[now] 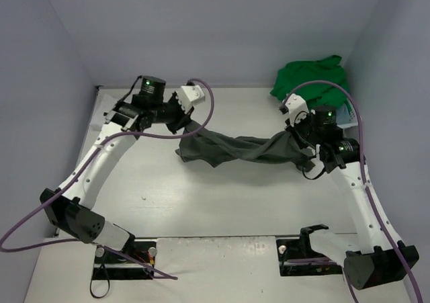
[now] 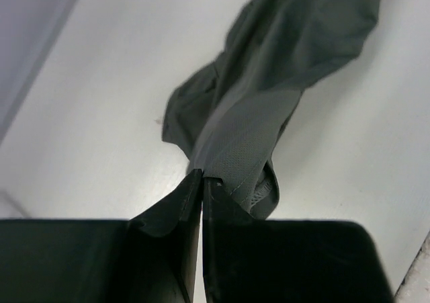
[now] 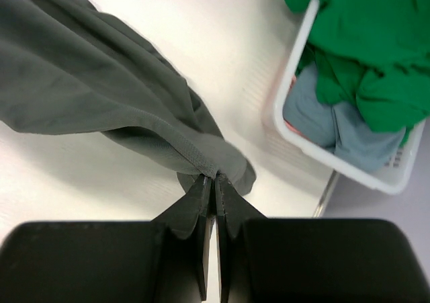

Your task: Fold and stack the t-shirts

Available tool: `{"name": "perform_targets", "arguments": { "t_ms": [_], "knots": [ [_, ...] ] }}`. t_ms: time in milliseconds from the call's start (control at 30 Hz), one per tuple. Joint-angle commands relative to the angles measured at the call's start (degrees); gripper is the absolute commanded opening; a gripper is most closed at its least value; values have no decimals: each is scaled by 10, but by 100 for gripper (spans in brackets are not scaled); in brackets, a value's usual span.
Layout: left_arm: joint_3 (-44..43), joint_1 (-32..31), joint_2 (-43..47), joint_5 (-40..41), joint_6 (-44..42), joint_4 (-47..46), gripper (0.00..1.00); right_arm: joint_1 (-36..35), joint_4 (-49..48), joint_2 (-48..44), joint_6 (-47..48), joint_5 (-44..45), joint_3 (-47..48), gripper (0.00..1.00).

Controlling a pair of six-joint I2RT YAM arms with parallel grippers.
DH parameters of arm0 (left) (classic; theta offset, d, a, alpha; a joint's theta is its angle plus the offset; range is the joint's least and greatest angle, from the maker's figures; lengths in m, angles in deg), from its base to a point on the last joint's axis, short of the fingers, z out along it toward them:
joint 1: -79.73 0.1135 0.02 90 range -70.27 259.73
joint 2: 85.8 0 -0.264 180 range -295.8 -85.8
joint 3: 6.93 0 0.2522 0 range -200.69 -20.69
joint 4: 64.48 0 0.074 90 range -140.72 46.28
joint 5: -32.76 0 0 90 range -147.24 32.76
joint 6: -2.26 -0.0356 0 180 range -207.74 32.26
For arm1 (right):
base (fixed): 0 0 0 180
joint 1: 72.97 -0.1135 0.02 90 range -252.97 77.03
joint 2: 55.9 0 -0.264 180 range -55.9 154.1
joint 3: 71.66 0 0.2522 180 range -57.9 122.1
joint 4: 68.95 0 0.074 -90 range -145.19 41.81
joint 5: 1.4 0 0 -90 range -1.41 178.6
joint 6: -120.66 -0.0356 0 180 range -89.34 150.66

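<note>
A dark grey-olive t-shirt (image 1: 235,148) hangs stretched and twisted between my two grippers above the white table. My left gripper (image 1: 185,123) is shut on its left end, the cloth pinched at the fingertips (image 2: 203,177). At the shirt's right end my right gripper (image 1: 300,145) is shut on a hem, seen up close in the right wrist view (image 3: 215,177). The grey shirt (image 2: 269,81) (image 3: 94,95) sags in the middle toward the table. A bright green t-shirt (image 1: 310,80) (image 3: 376,41) and a light blue one (image 3: 329,125) lie in the basket at the back right.
The white plastic basket (image 3: 295,88) stands at the back right corner, close behind my right gripper. Grey walls enclose the table on the left, back and right. A white cloth (image 1: 222,263) lies at the back left corner of the table.
</note>
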Motion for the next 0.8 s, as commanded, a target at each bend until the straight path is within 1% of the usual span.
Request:
{"name": "perform_targets", "arguments": {
  "t_ms": [0,67,100,200,367,433,533,667,767],
  "knots": [
    [-83,27,58,-20,10,15,0,-5,-13,-42,-6,-54,26,0],
    [-124,39,75,-19,8,37,0,-5,-20,-58,-10,-73,46,0],
    [-150,41,86,-13,7,52,0,-5,-34,-81,-15,-75,51,0],
    [-193,49,116,-7,6,74,0,-6,-54,-123,-17,-93,62,0],
    [-250,63,168,-11,1,90,0,-5,-65,-178,-17,-115,73,0],
    [-268,80,193,-31,-2,90,0,-5,-65,-196,-17,-119,74,0],
    [-317,95,219,-43,18,88,0,-4,-47,-210,-12,-149,80,0],
    [-353,107,238,-47,32,106,0,-3,-36,-232,-7,-168,88,0],
    [-356,114,258,-43,38,115,0,-1,-41,-253,-10,-177,99,0]
  ]
}}
